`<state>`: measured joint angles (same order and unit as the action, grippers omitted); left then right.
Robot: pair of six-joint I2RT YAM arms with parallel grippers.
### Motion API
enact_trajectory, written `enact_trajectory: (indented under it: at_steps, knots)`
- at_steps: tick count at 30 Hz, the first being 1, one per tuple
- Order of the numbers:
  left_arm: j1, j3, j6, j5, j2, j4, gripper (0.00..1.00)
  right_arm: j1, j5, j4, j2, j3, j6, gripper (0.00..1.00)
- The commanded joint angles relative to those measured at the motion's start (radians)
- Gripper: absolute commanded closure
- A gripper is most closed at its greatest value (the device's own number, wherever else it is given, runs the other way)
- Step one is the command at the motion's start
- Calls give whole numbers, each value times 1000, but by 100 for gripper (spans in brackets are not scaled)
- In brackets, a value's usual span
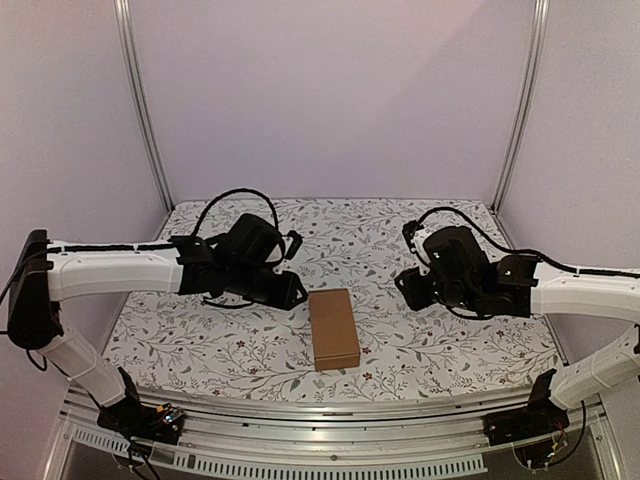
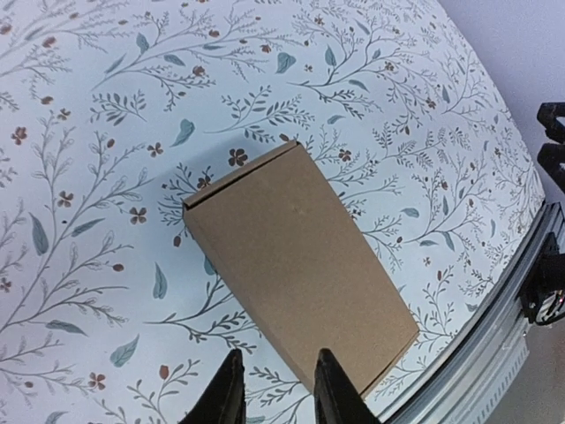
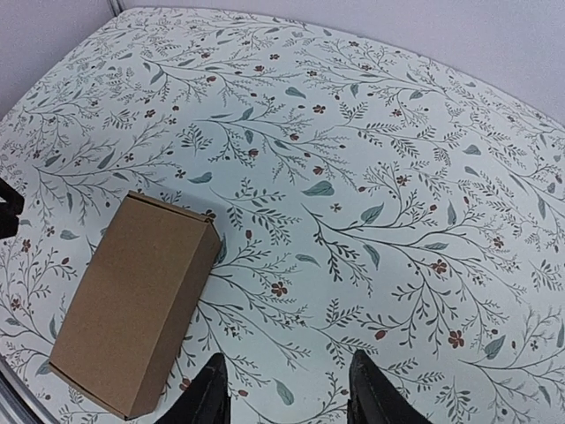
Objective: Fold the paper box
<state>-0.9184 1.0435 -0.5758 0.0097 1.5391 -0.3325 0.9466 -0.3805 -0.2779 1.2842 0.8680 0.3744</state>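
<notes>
We see plain pale lilac walls closing in three sides, evenly lit with no hard shadows. A slim metal left post and a matching right post rise in the back corners, leaning outward in our view. Below lies a white cloth printed with grey-green leafy sprigs and small red-brown flowers. A silver metal rail runs along the near edge.

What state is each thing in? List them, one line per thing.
paper box: folded into a closed carton, lying flat on the table, held by neither gripper.
left gripper: open, holding nothing.
right gripper: open, holding nothing, over bare table beside the box.
</notes>
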Motion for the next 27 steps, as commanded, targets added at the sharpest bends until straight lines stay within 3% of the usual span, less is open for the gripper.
enact_trajectory:
  at_steps: [1,3,4,7,9,17,23,27]
  knots:
    - [-9,50,69,-131,-73,-121,70,-5,-118,-97,-53,1,-56,42]
    - [-8,62,92,-177,-104,-155,56,-5,-169,-123,-75,12,-73,6]
    - [-8,68,103,-199,-120,-170,43,-5,-191,-134,-91,20,-87,2]
    - [-5,89,137,-271,-165,-222,10,-5,-249,-161,-126,46,-134,1]
    - [-2,114,151,-320,-195,-274,1,-5,-270,-186,-153,66,-165,1]
    - [113,213,188,-306,-312,-436,0,-6,-470,-308,-178,200,-178,1]
    - [259,279,246,-292,-368,-506,1,-8,-579,-418,-134,356,-213,1]
    - [408,240,261,-198,-394,-473,0,-119,-504,-432,-154,401,-217,1]
